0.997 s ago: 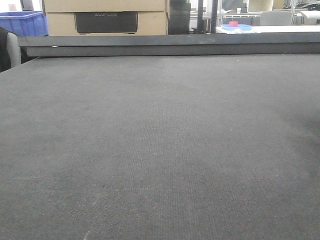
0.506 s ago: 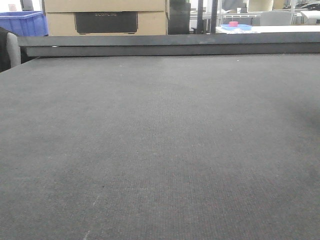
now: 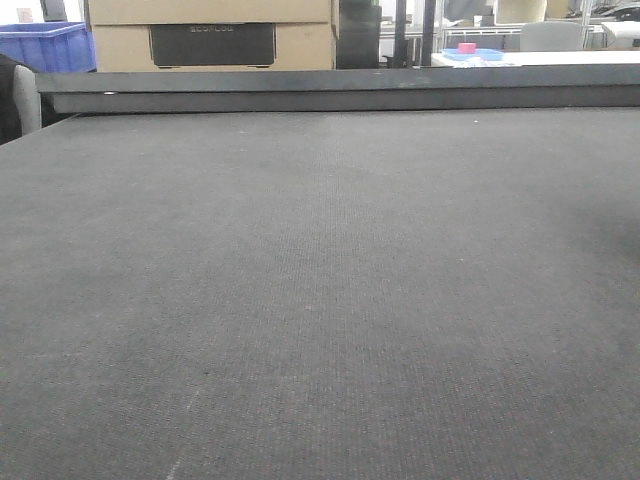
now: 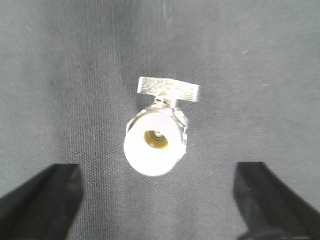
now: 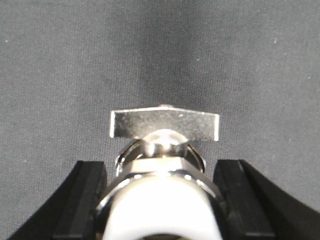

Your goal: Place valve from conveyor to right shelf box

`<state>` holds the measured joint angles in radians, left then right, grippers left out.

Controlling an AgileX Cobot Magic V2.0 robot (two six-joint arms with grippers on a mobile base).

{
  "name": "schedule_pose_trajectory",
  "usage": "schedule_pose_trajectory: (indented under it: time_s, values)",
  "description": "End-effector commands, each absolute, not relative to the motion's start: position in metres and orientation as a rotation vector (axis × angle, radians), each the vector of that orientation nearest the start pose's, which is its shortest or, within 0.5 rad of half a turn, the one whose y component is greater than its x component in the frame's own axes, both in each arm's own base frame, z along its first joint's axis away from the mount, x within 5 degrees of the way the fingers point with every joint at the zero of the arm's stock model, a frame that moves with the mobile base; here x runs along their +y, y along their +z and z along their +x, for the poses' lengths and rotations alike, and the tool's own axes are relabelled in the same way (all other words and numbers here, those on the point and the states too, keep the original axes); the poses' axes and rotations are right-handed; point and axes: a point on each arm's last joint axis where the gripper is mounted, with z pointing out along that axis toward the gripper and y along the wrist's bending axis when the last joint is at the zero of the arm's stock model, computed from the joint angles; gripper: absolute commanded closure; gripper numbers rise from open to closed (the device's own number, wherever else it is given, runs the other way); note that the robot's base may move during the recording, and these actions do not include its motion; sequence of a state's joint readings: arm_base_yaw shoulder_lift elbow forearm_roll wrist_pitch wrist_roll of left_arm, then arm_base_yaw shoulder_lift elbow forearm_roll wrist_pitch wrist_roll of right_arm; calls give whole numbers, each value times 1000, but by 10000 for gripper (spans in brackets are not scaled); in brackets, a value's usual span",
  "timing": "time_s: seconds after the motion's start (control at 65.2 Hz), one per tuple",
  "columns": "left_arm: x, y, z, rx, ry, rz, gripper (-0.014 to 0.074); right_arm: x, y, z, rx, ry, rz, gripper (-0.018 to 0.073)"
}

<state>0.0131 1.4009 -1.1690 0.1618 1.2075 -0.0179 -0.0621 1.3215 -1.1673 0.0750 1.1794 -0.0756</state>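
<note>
On the dark grey conveyor (image 4: 75, 60), a chrome valve (image 4: 156, 145) with a white cap lies between the widely spread jaws of the left gripper (image 4: 157, 172), touching neither. Over the same felt, jaws of the right gripper (image 5: 160, 167) pinch a second valve (image 5: 162, 200) by its body, flat handle uppermost; a dark rail (image 3: 340, 90) edges the belt's far side

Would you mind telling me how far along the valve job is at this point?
Nothing looks delivered yet; no shelf box is in view. In hand: the right gripper flanks a valve closely at the conveyor, but whether it clamps it is unclear. The left gripper is open, with a valve lying ahead of it. Remaining: grip, lift and carry to the box.
</note>
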Motion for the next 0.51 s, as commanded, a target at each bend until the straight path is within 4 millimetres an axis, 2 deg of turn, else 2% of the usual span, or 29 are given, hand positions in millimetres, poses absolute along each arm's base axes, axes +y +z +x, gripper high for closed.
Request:
schedule_pose_trajectory:
  time_s: [0.0, 0.077, 0.246, 0.491]
  values:
    - [19, 300, 270, 2902, 151, -2, 69, -11, 332, 247, 2776, 54, 5, 721]
    - [22, 293, 273, 2922, 98, 1, 88, -11, 332, 247, 2776, 54, 5, 721]
    - [31, 273, 274, 2938, 99, -41, 102, -11, 332, 247, 2776, 54, 5, 721]
    - [32, 257, 269, 2955, 120, -26, 102, -11, 332, 248, 2765, 53, 6, 721]
